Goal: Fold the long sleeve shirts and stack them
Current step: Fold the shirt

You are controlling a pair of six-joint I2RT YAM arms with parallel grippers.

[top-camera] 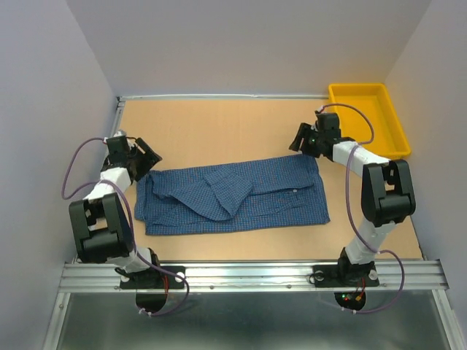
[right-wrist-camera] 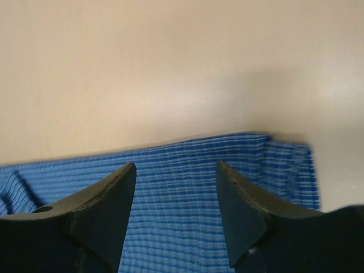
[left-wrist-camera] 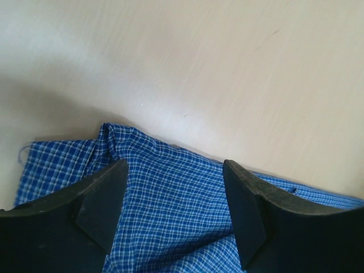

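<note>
Left gripper (left-wrist-camera: 173, 170) and right gripper (right-wrist-camera: 175, 170) gape empty above the far edge of the shirt (top-camera: 233, 198), where catching only one layer could skew the fold.

Left pincer (top-camera: 149, 157) reaches out front, tilted down, jaws spread wide; right pincer (top-camera: 298, 138) mirrors it, jaws parted too.

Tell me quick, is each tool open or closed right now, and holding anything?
Left tool: open, holding nothing, above the far left corner of the shirt.
Right tool: open, holding nothing, above the shirt's far right corner.
</note>
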